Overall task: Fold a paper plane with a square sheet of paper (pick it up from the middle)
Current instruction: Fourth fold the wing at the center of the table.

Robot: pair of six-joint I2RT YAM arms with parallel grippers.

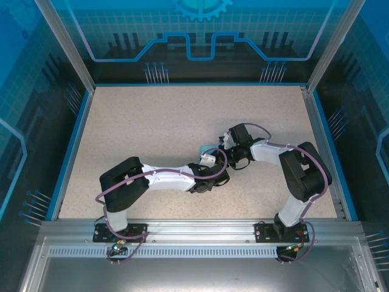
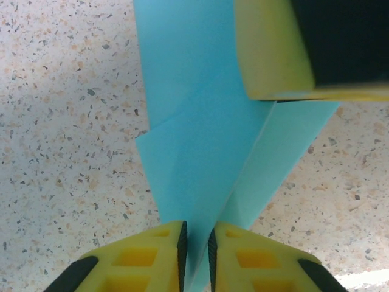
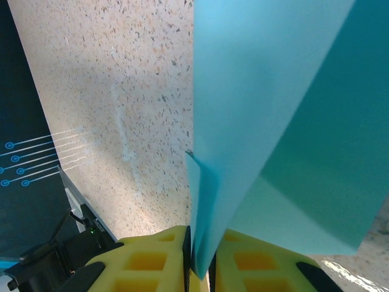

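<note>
We've got the left hand [image 2: 197,240] closing on one end of the creased turquoise paper [image 2: 194,146] at the middle of the counter [image 2: 67,152], and the right hand [image 3: 200,246] pinching its folded edge from the other side.

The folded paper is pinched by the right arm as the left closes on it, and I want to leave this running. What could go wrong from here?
1. The left tool is closing on the thin paper that the right tool clamps; pulling apart or twisting could tear it.
2. The right tool holds just a narrow strip, so it may slip free.
3. The tools sit close together and might collide.
</note>
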